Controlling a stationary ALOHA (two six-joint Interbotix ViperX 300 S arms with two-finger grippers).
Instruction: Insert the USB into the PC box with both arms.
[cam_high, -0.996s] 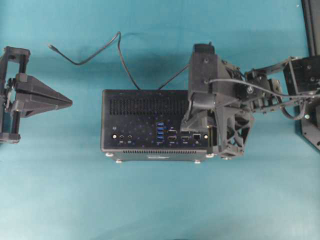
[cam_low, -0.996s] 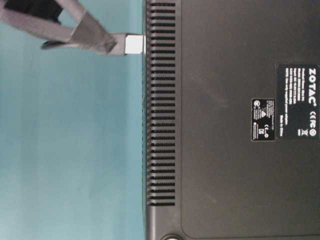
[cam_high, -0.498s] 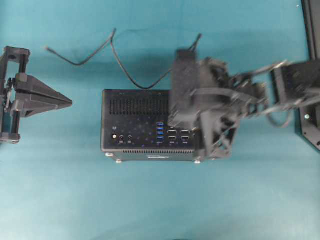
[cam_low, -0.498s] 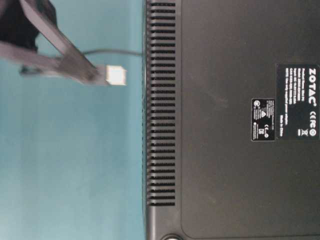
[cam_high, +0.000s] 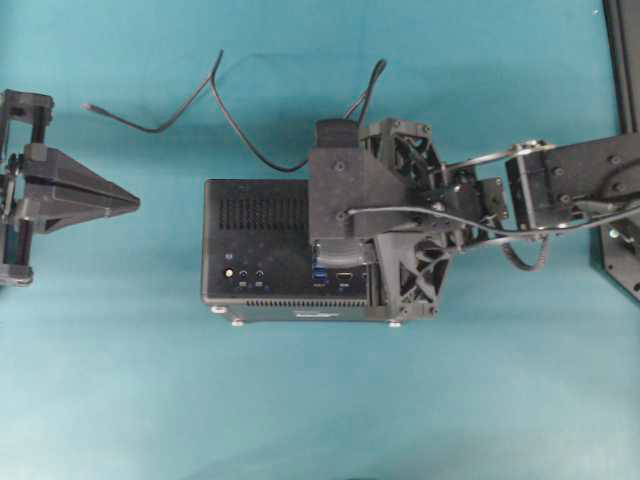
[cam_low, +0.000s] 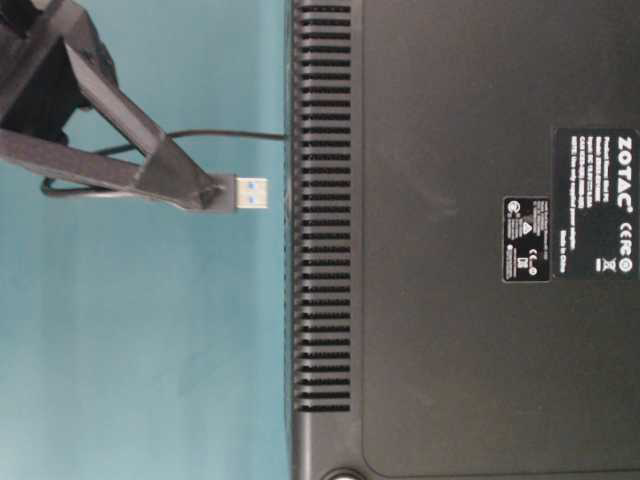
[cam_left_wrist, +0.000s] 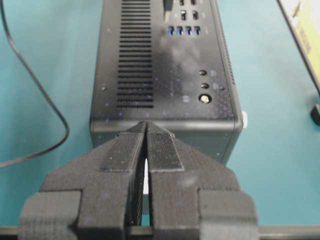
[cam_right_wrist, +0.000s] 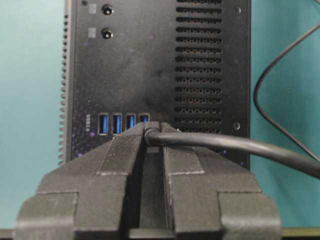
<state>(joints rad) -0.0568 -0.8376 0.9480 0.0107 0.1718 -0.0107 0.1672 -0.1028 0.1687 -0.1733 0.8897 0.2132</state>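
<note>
At upper left of the table-level view, the right claw (cam_low: 215, 192) is clenched on the USB (cam_low: 245, 193); the silver shell with its blue tongue projects from between the fingertips toward the vented edge of the PC box (cam_low: 460, 300), close to it but apart. A thin black cable (cam_low: 225, 133) runs from behind the claw to the box edge. This view alone shows the gap between plug and case.

From the right wrist view, the plug itself is hidden behind the fingers (cam_right_wrist: 120, 150); only the cable leaving between them and bending to the right edge of the frame is visible. Four blue ports (cam_right_wrist: 123, 123) sit just above the fingertips, the rightmost one directly above the claw's centre line.

Seen from overhead, the right arm covers the right half of the PC box, so neither plug nor grip can be judged there. The cable loops across the teal counter (cam_high: 300, 400) above the box, with its slim free tip at upper left.

At the left edge of the overhead view, the left claw (cam_high: 135, 202) is clenched on nothing, well apart from the box. Its wrist view shows the fingers pressed together, pointing at the near end face of the box.
</note>
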